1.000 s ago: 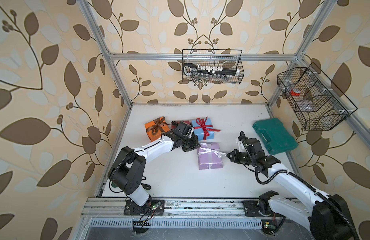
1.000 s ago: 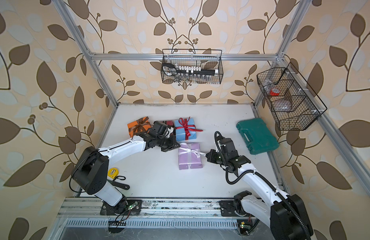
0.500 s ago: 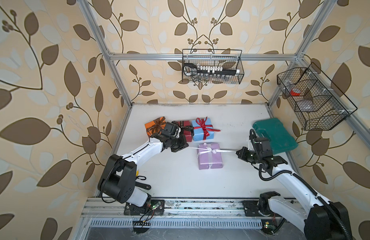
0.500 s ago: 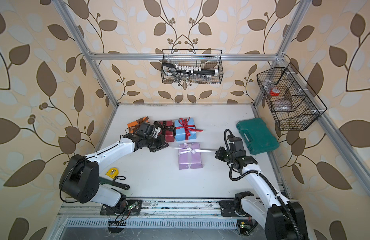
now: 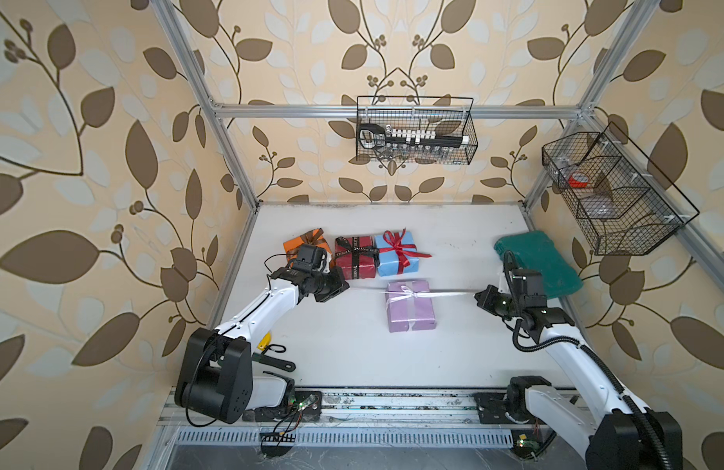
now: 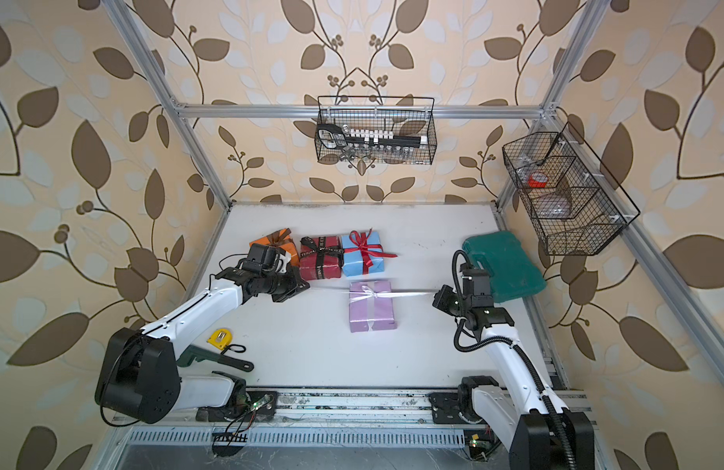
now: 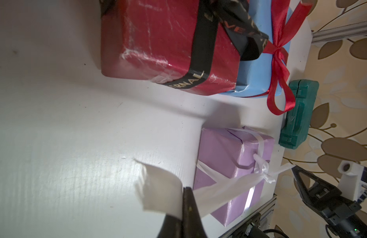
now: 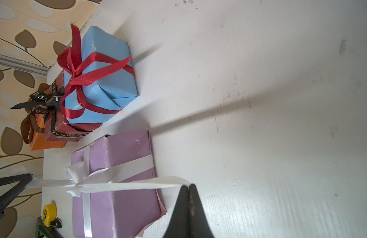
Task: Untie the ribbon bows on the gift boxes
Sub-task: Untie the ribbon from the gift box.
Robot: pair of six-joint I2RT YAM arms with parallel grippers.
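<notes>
A yellow tape measure (image 6: 220,337) and a dark hand tool (image 6: 215,360) lie on the white table (image 5: 352,358), near the base of your left arm. Farther back, an orange box (image 5: 293,245) with a brown ribbon (image 5: 315,235) sits at the left end of a row of three. Your left wrist partly covers it in both top views.

Your left gripper (image 5: 345,288) is closed and pinches one end of the white ribbon (image 5: 409,292). In the left wrist view the loose tip flares out past the black fingers (image 7: 190,210).

Next in the row, touching each other, are the dark red box (image 5: 366,266) with its black lettered ribbon (image 5: 354,254) and the light blue box (image 5: 386,264) with its red ribbon (image 5: 401,250). Both bows are tied.

The lilac box (image 5: 423,315) sits in front of the blue one and apart from it. The white ribbon runs taut in a straight line across its top, from one gripper to the other. A knot and one small loop sit on the box.

Your right gripper (image 5: 477,294) is closed on the ribbon's other end, to the right of the lilac box. Behind that arm lies a dark green case (image 5: 543,260), and a wire basket (image 5: 620,211) hangs on the right wall.
</notes>
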